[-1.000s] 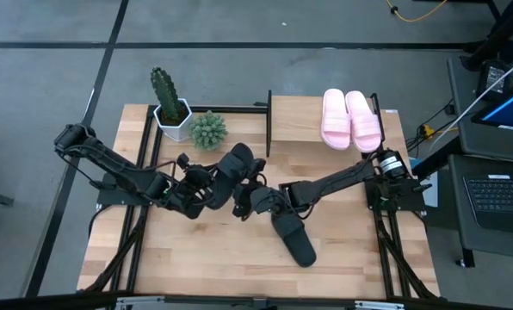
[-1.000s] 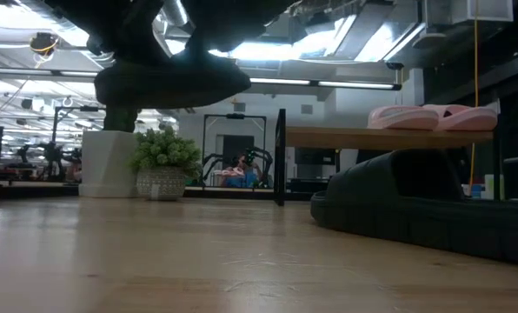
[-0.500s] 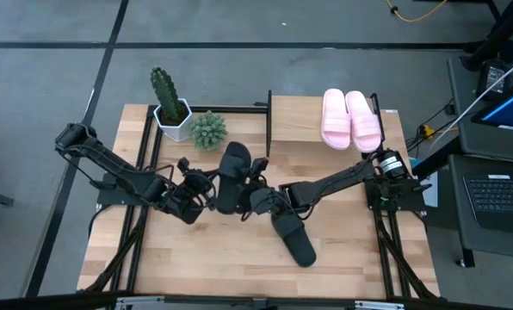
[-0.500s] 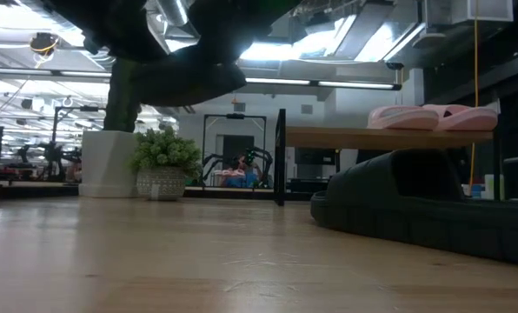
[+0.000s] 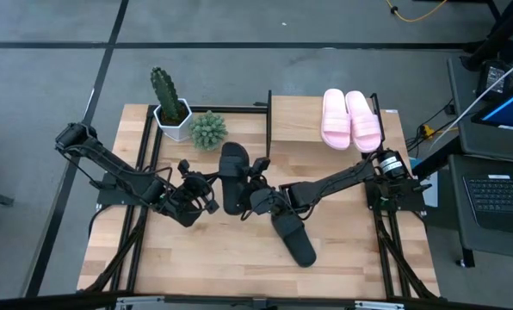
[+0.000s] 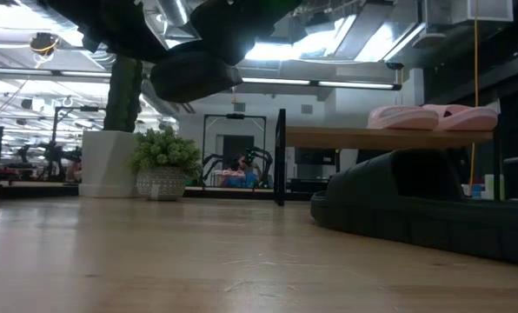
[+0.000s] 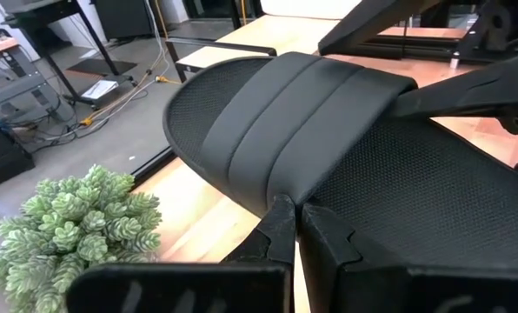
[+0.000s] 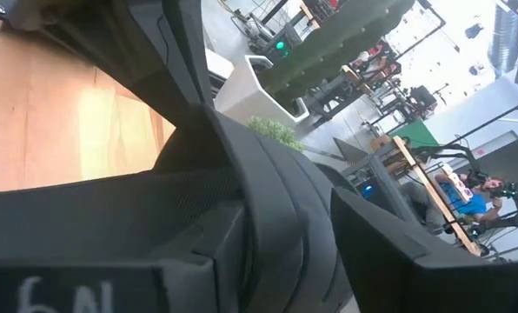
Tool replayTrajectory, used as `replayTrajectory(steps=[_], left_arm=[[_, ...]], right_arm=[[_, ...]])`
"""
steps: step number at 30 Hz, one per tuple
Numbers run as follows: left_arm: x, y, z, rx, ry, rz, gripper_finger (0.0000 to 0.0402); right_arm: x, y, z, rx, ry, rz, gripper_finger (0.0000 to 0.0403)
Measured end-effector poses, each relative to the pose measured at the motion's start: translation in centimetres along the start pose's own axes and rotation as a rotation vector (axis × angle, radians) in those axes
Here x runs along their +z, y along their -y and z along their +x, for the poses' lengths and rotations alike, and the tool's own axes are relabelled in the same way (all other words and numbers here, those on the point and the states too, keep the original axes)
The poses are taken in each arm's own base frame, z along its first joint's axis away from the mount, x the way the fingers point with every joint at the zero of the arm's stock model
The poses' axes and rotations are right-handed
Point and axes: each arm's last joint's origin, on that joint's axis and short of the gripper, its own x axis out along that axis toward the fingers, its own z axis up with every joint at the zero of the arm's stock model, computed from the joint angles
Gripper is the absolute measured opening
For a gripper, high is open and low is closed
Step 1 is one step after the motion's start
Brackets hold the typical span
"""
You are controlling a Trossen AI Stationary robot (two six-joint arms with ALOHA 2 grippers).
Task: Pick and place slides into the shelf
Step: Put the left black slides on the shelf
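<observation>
One black slide [image 5: 233,175] hangs in the air over the table's middle, also seen as the black slide [image 6: 194,74], between my two grippers. My left gripper [image 5: 209,195] is at its left side and my right gripper [image 5: 255,195] at its right; the left is shut on it and the right is closing on it. The second black slide [image 5: 293,238] lies sole-down on the table, nearer the front. Two pink slides [image 5: 351,119] lie side by side on the right part of the shelf [image 5: 295,120] at the far edge. My left gripper pinches the slide's side rim at the foot of the wide strap [image 7: 283,193] between its two fingers, coming level from the table's left. The slide is lifted clear and lies about level. My right gripper has the strap [image 8: 281,187] between its fingers [image 8: 376,239], coming from the table's right. The slide is clear of the table.
A cactus in a white pot [image 5: 170,108] and a small green succulent [image 5: 208,131] stand at the far left, close to the held slide. The shelf's left half shows a bare board. A laptop [image 5: 497,194] sits off the table to the right.
The held slide has turned about in the air: it lay slantwise across the table's middle and now points straight toward the far edge. My left gripper has shifted a little toward the table's front with it. In the low view the slide now shows end-on.
</observation>
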Motion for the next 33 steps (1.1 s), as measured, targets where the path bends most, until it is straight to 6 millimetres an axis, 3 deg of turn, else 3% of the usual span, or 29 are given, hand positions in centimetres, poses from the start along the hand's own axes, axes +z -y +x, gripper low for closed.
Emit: replayTrajectory(steps=[11, 23, 33], left_arm=[[0.0, 0.0, 0.0, -0.001, 0.001, -0.001, 0.0], [-0.1, 0.2, -0.3, -0.03, -0.011, 0.003, 0.0], [0.4, 1.1, -1.3, -0.088, 0.051, 0.046, 0.0]], right_arm=[[0.0, -0.1, -0.1, 0.005, 0.003, -0.002, 0.0066], [-0.1, -0.2, -0.1, 0.011, -0.003, -0.014, 0.0014], [-0.1, -0.1, -0.4, 0.011, -0.008, -0.05, 0.0012]])
